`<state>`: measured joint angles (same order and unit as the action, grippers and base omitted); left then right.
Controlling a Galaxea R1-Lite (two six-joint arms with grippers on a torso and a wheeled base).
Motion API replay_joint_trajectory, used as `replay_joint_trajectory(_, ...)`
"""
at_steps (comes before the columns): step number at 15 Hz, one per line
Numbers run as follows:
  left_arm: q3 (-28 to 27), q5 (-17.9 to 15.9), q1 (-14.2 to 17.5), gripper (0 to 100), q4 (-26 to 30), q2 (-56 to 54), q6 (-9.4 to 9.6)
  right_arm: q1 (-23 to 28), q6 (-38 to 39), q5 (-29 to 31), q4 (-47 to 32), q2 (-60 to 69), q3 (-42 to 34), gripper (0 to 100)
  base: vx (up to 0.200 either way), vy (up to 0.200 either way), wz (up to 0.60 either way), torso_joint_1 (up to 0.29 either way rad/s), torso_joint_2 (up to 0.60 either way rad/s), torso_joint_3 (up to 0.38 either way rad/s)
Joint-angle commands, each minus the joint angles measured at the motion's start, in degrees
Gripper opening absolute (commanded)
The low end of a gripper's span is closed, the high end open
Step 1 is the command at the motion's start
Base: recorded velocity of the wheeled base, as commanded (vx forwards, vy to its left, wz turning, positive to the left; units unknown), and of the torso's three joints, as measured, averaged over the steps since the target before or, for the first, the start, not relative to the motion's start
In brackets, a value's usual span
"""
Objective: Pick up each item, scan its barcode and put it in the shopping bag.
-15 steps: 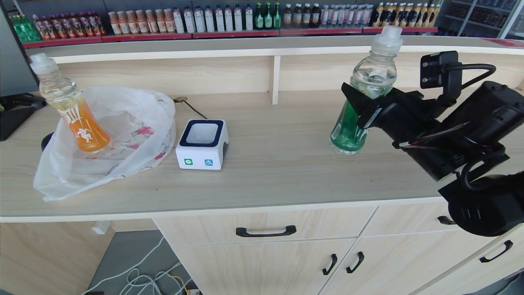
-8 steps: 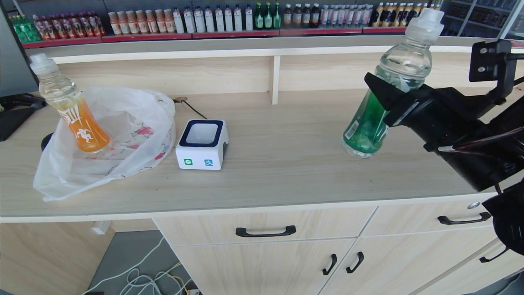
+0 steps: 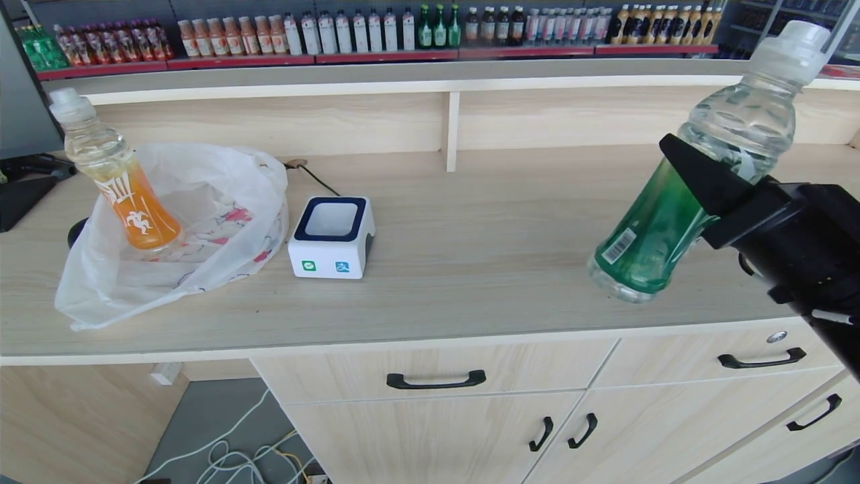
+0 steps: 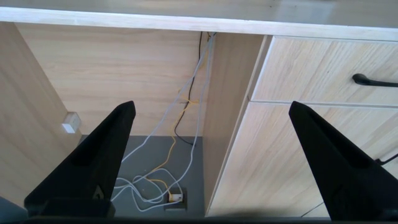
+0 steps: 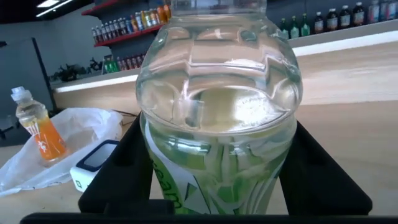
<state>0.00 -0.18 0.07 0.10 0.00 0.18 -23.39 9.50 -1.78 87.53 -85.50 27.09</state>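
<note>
My right gripper [image 3: 722,191] is shut on a green-labelled bottle [image 3: 678,195] and holds it tilted above the right end of the counter, cap up and to the right, barcode facing the front. In the right wrist view that green bottle [image 5: 217,130] sits between the two black fingers [image 5: 121,168]. An orange-labelled bottle [image 3: 117,181] leans inside the white shopping bag [image 3: 201,222] at the left. The white barcode scanner [image 3: 332,236] stands beside the bag. My left gripper [image 4: 211,168] hangs open higher than the counter top, in front of the cabinet.
The wooden counter [image 3: 443,269] has a raised back ledge and a thin divider [image 3: 453,131]. A cable runs behind the scanner. Drawers and doors with black handles [image 3: 435,381] lie below. Shelves of bottles line the far wall.
The right gripper has lifted the green bottle off the counter and carried it right and toward the front, tilting it further. The bag, orange bottle and scanner have not moved.
</note>
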Motion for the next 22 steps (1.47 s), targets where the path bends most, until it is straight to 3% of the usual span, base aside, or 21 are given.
replay_joint_trajectory(1, 0.0, 0.0, 0.0, 100, 0.0, 0.0, -0.01, -0.2, 1.8, -0.2, 2.5, 0.5, -5.6, 0, 0.0, 0.0, 0.0, 0.0, 0.0, 0.0)
replay_joint_trajectory(15, 0.0, 0.0, 0.0, 100, 0.0, 0.0, -0.01, -8.2, 14.0, -0.2, 2.5, 2.1, -9.8, 0, 0.0, 0.0, 0.0, 0.0, 0.0, 0.0)
replay_joint_trajectory(22, 0.0, 0.0, 0.0, 100, 0.0, 0.0, -0.01, -15.8, 24.0, -0.2, 2.5, 3.2, -4.2, 0, 0.0, 0.0, 0.0, 0.0, 0.0, 0.0)
